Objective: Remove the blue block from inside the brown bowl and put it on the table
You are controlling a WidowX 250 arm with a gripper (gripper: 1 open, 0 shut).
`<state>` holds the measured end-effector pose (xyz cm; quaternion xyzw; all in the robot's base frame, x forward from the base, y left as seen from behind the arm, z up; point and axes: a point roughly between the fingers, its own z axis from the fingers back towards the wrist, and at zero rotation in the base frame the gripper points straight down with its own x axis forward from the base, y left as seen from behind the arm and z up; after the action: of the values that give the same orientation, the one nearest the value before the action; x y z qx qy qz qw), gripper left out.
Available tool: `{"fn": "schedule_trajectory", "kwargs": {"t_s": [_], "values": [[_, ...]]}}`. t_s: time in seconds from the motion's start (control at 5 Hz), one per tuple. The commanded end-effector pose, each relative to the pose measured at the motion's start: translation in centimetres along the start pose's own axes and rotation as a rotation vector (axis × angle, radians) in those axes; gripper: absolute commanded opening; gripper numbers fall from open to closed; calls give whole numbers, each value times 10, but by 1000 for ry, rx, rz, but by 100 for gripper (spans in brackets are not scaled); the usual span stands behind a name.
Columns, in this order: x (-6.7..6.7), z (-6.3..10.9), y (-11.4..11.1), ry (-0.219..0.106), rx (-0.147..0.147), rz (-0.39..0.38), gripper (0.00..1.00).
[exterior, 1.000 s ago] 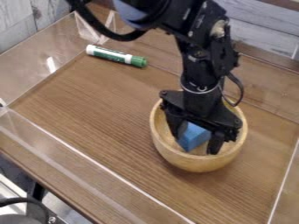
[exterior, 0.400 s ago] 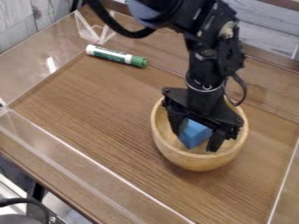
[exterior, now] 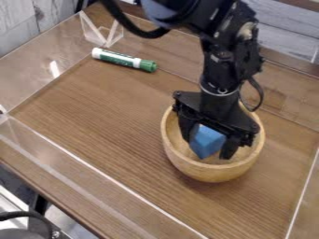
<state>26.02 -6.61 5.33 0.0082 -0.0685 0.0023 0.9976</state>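
The blue block (exterior: 206, 142) lies inside the brown bowl (exterior: 182, 157), which sits on the table (exterior: 100, 112) at the right. My gripper (exterior: 208, 143) points straight down into the bowl with its black fingers (exterior: 182, 131) spread on either side of the block. The jaws are open and straddle the block; I cannot tell whether a finger touches it. The block's lower part shows just above the bowl's near rim.
A green-and-white marker (exterior: 123, 62) lies at the back left of the table. Low clear plastic walls (exterior: 32, 149) edge the tabletop. The black arm (exterior: 225, 47) rises above the bowl toward the top of the view.
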Motion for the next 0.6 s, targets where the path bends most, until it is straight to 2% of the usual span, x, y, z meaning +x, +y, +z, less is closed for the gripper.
{"fn": "schedule_trajectory", "kwargs": {"t_s": [0.0,0.4], "values": [[12,9,-4,-46,-2,-5,100],[12,5,-3,-38,7,7,100]]}}
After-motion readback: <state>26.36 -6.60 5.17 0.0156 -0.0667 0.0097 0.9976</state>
